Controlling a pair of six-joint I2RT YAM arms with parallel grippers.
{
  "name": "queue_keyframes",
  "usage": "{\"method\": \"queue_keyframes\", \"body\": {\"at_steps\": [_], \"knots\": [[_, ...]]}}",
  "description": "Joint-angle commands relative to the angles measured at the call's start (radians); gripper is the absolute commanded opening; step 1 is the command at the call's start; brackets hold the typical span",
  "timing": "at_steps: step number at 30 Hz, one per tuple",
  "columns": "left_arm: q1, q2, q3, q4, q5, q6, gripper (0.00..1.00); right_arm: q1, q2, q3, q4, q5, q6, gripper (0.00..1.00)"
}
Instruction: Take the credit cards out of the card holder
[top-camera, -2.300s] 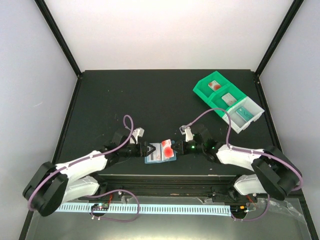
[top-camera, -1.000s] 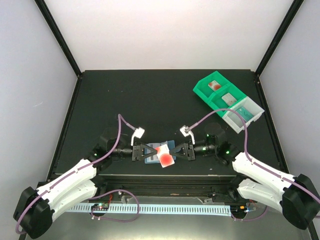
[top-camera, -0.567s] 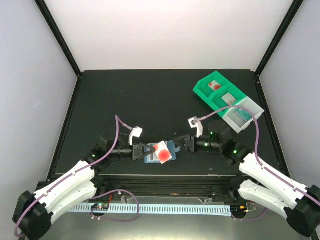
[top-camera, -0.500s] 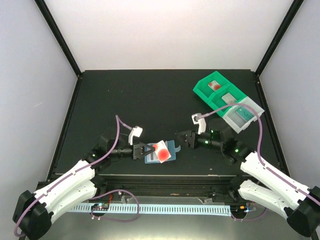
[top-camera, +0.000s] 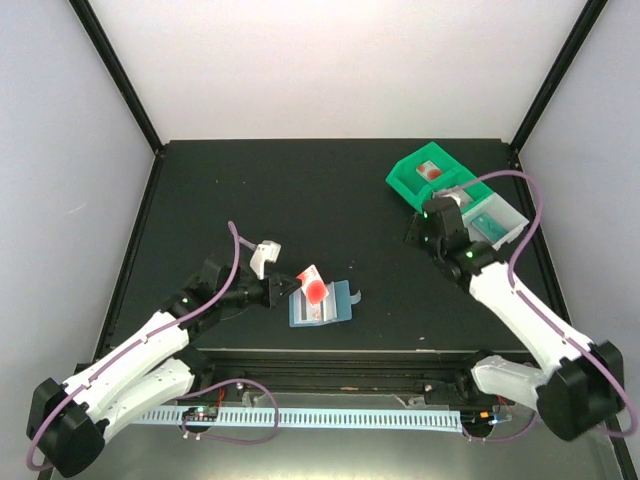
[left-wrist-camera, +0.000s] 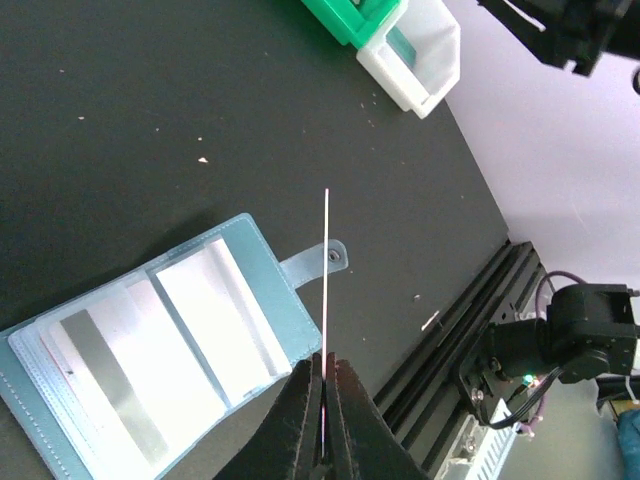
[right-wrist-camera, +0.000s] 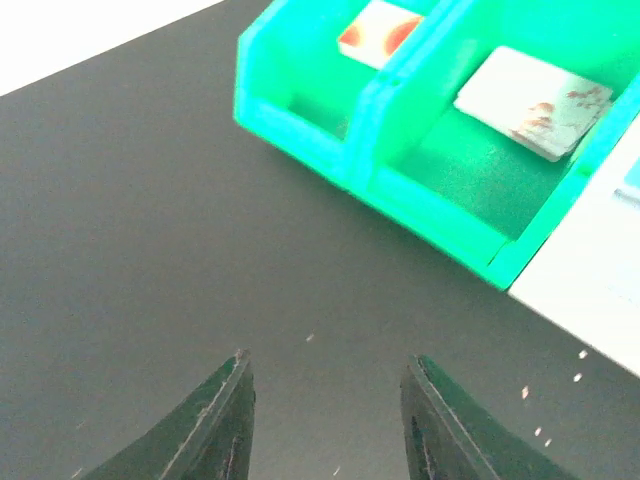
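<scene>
A black tabletop (top-camera: 300, 190) sits between white walls. The card holder (top-camera: 335, 308) lies open near its front edge. Just left of the holder, the left claw (top-camera: 288, 288) pinches a whitish-pink card (top-camera: 312, 288) by its edge, raised above the holder. The card looks light, stiff and slick, so an edge grip suits it. Well right of the holder, the right claw (right-wrist-camera: 328, 360) hangs spread and empty beside the green bins (top-camera: 430, 180).
</scene>
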Motion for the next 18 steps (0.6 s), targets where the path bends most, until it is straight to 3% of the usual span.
{"method": "queue_keyframes", "body": {"at_steps": [1,8,18], "knots": [[0.004,-0.030,0.023,0.008,-0.031,0.004,0.01,-0.095,0.167,0.096,0.014,0.077,-0.088,0.43],[0.003,-0.058,0.044,-0.019,-0.014,0.004,0.02,-0.161,0.392,0.198,0.130,0.086,-0.114,0.61],[0.003,-0.125,0.051,-0.049,-0.068,0.021,0.02,-0.206,0.662,0.438,0.112,0.143,-0.006,0.67]]}}
